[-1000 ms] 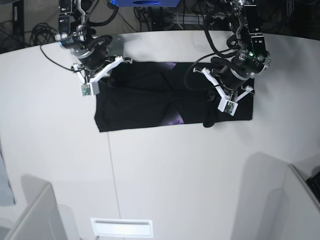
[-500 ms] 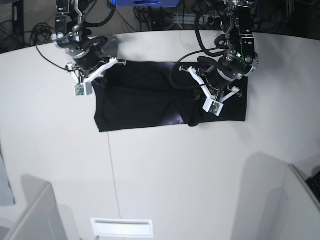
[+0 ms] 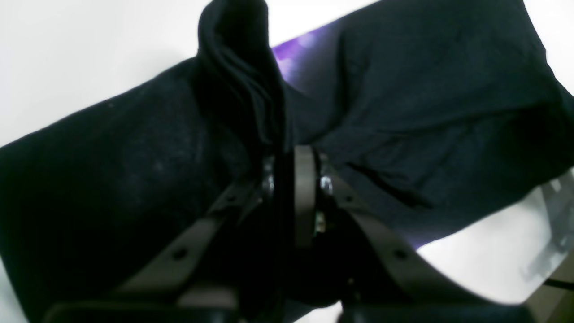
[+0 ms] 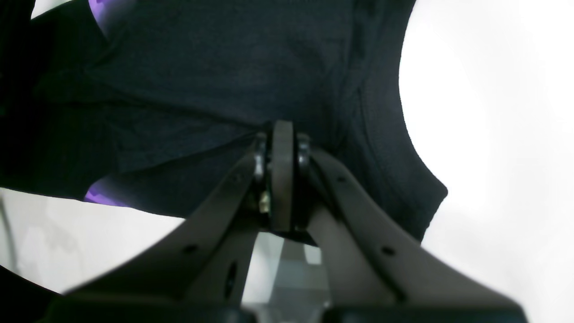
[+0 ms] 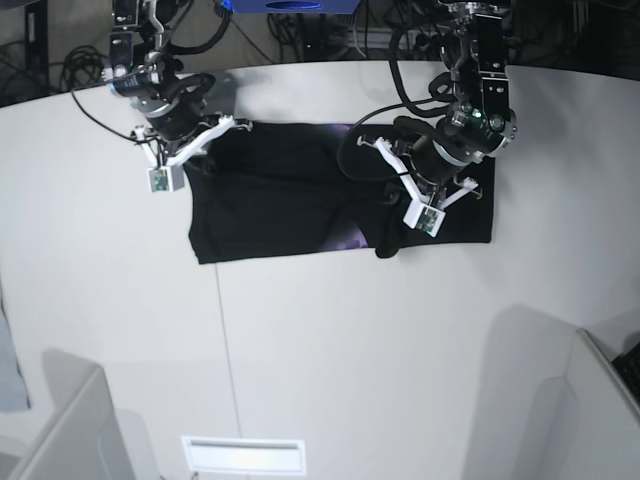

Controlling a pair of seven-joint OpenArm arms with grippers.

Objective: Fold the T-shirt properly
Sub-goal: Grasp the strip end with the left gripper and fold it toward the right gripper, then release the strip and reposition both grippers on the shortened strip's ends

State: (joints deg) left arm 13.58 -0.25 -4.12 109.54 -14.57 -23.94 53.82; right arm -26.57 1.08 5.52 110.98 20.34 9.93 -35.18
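The large black cloth T-shirt [image 5: 300,200] lies as a wide band across the far half of the white round-edged table [image 5: 320,350], a purple print [image 5: 347,240] peeking out near its middle. I see my left gripper [image 3: 287,157] pressed together on a raised fold of the black cloth — the pinched ridge stands up above the jaws. My right gripper [image 4: 280,148] is shut and empty above the shirt at the other end — cloth lying flat below its fingers.
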